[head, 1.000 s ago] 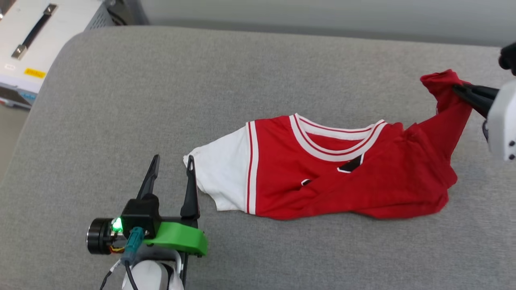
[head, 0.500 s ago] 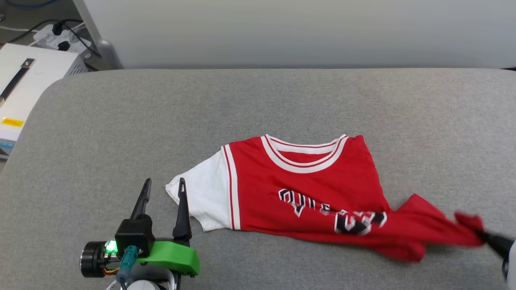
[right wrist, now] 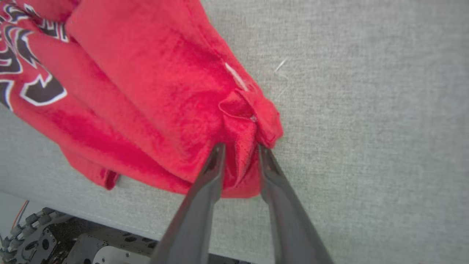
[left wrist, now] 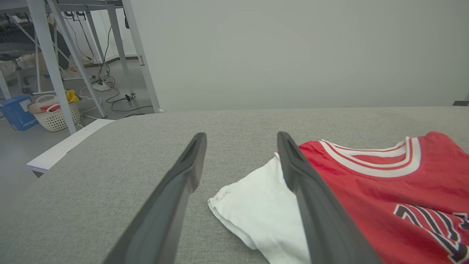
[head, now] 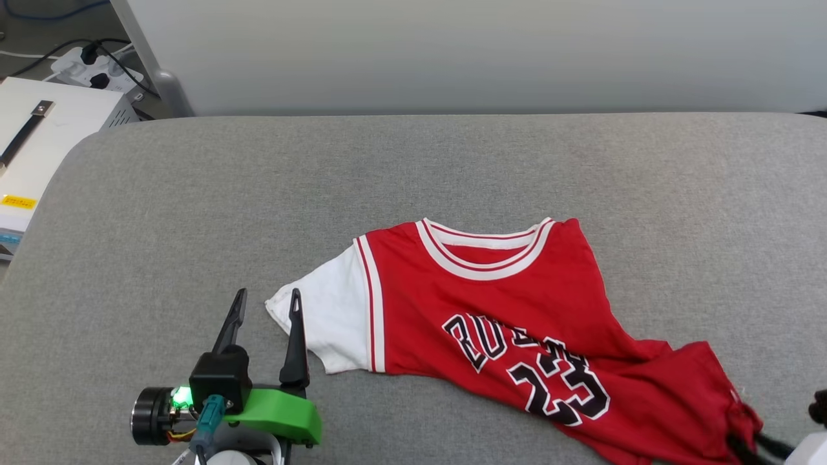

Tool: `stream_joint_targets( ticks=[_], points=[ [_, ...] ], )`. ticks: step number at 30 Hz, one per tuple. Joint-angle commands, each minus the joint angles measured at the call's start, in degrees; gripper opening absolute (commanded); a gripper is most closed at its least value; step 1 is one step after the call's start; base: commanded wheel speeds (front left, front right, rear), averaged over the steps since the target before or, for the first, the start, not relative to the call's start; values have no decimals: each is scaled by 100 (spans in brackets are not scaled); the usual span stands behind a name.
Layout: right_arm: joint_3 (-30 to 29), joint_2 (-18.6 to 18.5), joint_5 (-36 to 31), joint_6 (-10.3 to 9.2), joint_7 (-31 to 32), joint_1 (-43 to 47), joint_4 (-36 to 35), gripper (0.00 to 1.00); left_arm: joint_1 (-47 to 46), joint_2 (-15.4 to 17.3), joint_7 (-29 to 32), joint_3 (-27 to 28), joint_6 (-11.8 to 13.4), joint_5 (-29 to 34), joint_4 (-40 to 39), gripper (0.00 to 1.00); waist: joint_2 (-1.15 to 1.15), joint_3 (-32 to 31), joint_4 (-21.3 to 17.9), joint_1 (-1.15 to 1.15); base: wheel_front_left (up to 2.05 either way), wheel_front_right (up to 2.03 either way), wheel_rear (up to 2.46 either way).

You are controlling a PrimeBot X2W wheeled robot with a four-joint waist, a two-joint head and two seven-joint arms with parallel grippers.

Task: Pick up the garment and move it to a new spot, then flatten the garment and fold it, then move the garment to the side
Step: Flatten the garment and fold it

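Head view | garment [head: 491, 303] reads 23 | left end effector [head: 269, 294] wide | right end effector [right wrist: 241, 147] releasing garment

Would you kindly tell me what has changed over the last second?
The right gripper, clamped on the garment, dragged its hem from the far right toward the near edge, unfolding the body so the lettering and number 23 show. The left gripper stayed open beside the white sleeve.

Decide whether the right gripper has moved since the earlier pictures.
Yes. The right gripper, shut on the garment, came away from the far edge of the grey surface, toward the robot.
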Motion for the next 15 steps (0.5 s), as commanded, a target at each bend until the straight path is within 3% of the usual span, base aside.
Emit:
stream_joint_targets(
  ticks=[1,8,15],
  points=[
    [-109,5,-84,-3,-117,-97,-75,100,64,-24,-34,11,-28,54,15,100,0,-5,11,0,0,0,0],
    [-834,-128,-232,-3,-444,-437,-987,100,40,-24,-34,14,-43,103,-4,100,0,4,94,0,0,0,0],
    [-1121,-263,-552,-3,-50,-1324,-1771,100,-62,-24,-34,-30,-25,112,-82,100,0,176,230,0,0,0,0]
  ],
)
